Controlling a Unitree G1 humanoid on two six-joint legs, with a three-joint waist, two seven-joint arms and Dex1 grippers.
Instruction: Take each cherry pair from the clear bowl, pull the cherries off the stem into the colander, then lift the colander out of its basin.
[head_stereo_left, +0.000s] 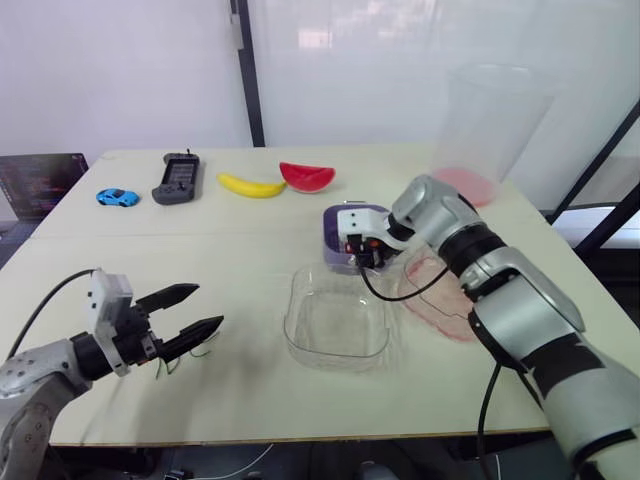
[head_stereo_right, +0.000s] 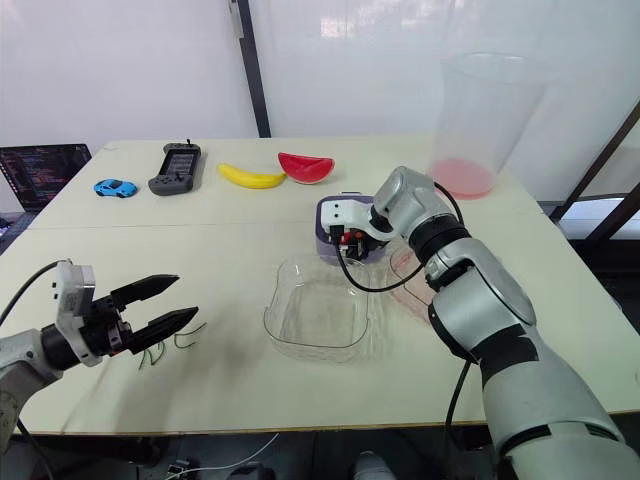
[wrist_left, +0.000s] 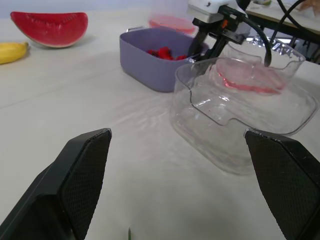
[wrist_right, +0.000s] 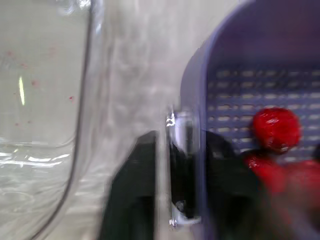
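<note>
Now, colander: one purple perforated plastic colander, just behind the clear square plastic bowl; at least two red cherries inside.
Bowl: one, table centre.
Right gripper: opening, fingers either side of the colander wall.
Left gripper: fingers spread, above a few thin green stems.
Others: one yellow banana, one red watermelon slice, one blue toy car.
Writing: laptop screen text unreadable.
</note>
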